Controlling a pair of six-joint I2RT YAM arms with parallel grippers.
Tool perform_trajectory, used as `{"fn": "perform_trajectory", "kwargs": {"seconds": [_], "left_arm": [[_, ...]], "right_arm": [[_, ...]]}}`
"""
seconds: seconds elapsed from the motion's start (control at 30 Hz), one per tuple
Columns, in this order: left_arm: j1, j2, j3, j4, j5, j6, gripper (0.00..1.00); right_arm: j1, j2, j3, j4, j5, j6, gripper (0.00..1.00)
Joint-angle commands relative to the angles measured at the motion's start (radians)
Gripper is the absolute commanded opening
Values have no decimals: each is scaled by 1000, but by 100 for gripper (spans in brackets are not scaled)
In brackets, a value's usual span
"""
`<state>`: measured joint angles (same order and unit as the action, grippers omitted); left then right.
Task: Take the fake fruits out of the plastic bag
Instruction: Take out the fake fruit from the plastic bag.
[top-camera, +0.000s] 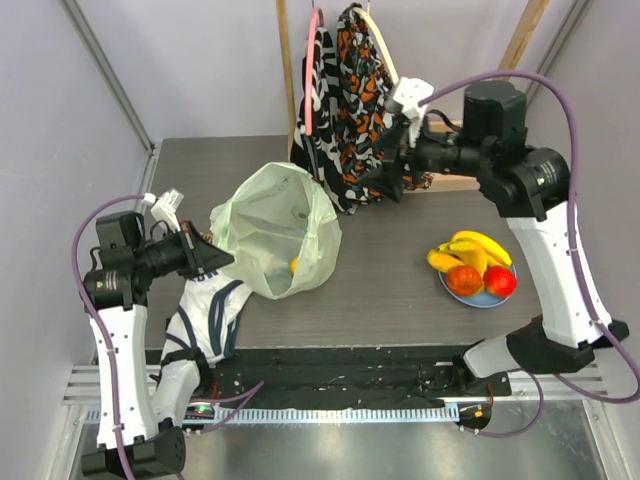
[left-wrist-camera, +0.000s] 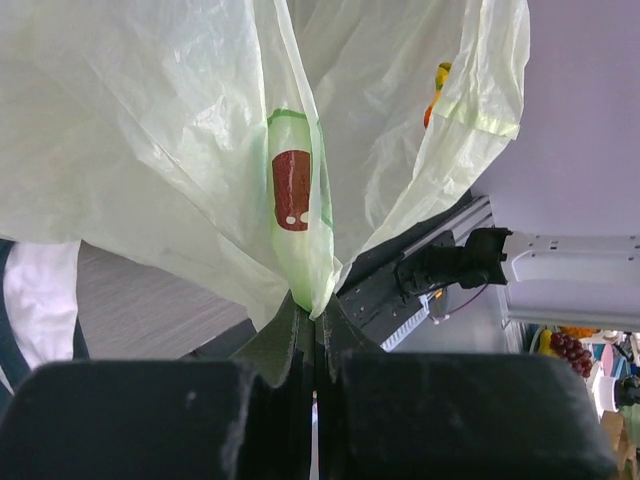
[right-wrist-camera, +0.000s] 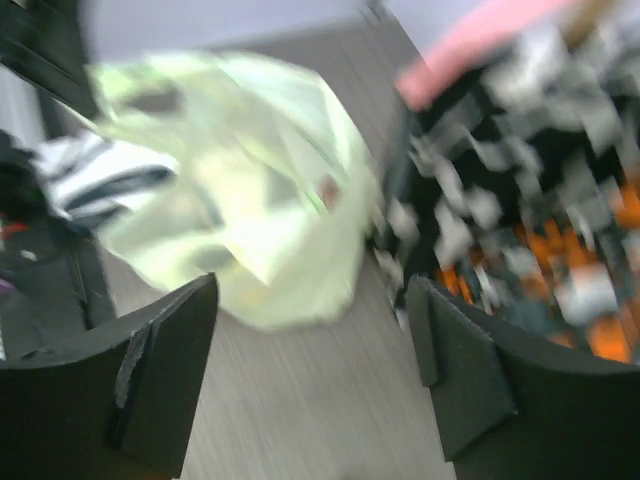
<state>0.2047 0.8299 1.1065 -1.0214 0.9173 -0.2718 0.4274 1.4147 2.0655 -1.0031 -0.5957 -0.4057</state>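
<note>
Left wrist, plastic bag (left-wrist-camera: 150, 130) pinched between jaws

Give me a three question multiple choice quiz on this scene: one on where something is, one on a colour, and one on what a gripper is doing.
1. Where does the banana lie?
A. on a plate to the right of the plastic bag
B. on the striped garment
C. inside a cardboard box

2. What colour is the plate?
A. white
B. green
C. blue

3. What is the state of the left gripper?
A. open above the table
B. shut on the plastic bag
C. shut on a red fruit

Answers:
1 A: the top view shows the banana on the plate, apart from the bag and to its right.
2 C: a blue rim shows below the fruit.
3 B: the left wrist view shows the fingers pressed together on a fold of the bag's film.
</note>
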Motion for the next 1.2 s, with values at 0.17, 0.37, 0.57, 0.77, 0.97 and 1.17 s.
{"fn": "perform_trajectory", "kwargs": {"seconds": [0.17,0.37,0.57,0.77,0.97,1.17], "left_arm": [[22,-113,-28,-49,37,13,0],[27,-150,-56,-43,45,6,0],[25,-178,-85,-31,37,-6,0],[27,-189,-126,-3,41,-33,0],[29,-192,-174,-74,46,-20,0],[18,-199,-147,-259,81,77,0]], "right_arm": [[450,225,52,115,80,72,59],[522,338,-169,239,279,188,43],[542,276,-525,223,481,211,45],[574,179,-685,236,488,234,46],[574,201,-630,307,591,290,67],[568,270,-633,353,778,376,86]]}}
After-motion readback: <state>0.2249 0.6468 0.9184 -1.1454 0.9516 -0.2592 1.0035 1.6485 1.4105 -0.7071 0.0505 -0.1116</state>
